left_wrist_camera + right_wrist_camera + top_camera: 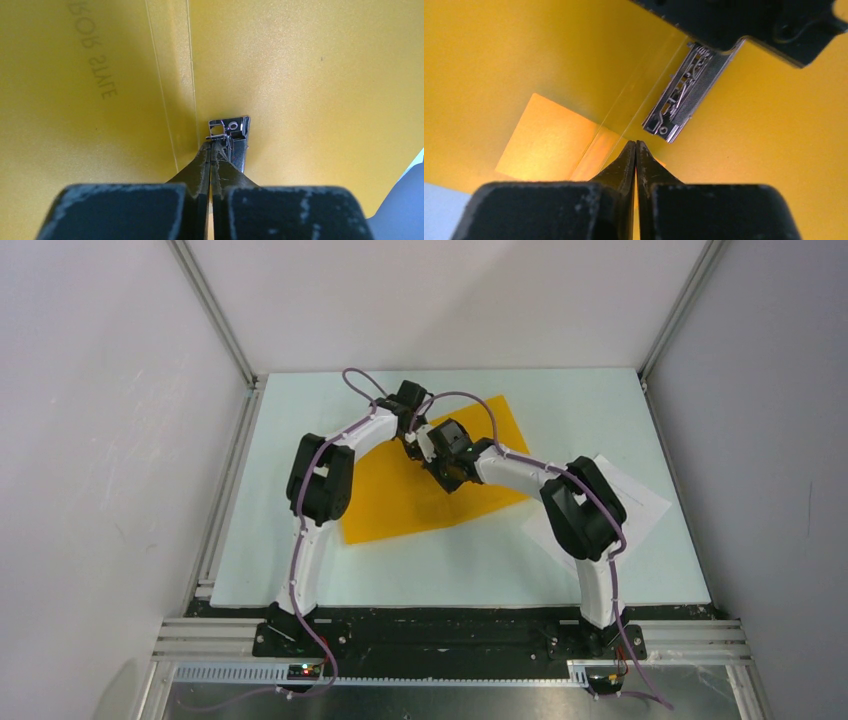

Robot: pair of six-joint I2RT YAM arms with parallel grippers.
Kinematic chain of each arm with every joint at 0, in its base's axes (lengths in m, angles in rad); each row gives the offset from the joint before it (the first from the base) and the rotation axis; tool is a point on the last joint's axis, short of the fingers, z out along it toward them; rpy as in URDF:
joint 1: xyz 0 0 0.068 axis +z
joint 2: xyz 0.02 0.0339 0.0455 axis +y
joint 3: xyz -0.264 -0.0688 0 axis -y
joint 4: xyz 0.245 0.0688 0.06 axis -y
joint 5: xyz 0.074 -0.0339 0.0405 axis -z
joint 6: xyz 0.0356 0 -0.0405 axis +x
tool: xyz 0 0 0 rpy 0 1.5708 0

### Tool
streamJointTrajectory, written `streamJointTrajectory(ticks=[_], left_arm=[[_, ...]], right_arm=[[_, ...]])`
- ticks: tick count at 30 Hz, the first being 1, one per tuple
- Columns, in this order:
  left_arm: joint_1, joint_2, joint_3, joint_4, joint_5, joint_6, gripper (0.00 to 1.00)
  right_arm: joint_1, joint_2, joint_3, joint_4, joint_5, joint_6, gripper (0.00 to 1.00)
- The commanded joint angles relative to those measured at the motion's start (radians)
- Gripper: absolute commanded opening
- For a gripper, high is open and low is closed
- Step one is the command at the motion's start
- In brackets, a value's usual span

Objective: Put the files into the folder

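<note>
Left gripper (212, 145) reads fully closed, tips against one end of the metal clip (238, 136) inside the open folder (395, 502) on the table (580, 405). Right gripper (636, 145) I find closed on nothing, tips at the crease by the clip's other end; files (642, 502) lie further right, outside the folder.

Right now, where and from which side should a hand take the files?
Likely the free outer corner of the files, right hand coming low from the right: the sheets lie flat on the table, partly under the right arm, so only an edge gives purchase.
</note>
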Motion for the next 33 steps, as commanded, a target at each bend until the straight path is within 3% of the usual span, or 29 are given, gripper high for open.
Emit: streamJointTrajectory(ticks=[1,13,33], left_arm=[[-0.006,0.03,-0.018,-0.003,0.007,-0.021,0.0],[0.003,0.033,-0.023,-0.004,0.015,-0.061,0.0],[0.002,0.031,-0.026,-0.004,0.009,-0.077,0.0]], right_arm=[[-0.01,0.01,0.061,0.134,0.091,0.027,0.01],[-0.001,0.037,0.07,0.175,0.126,0.048,0.0],[0.009,0.069,0.075,0.071,0.079,0.091,0.04]])
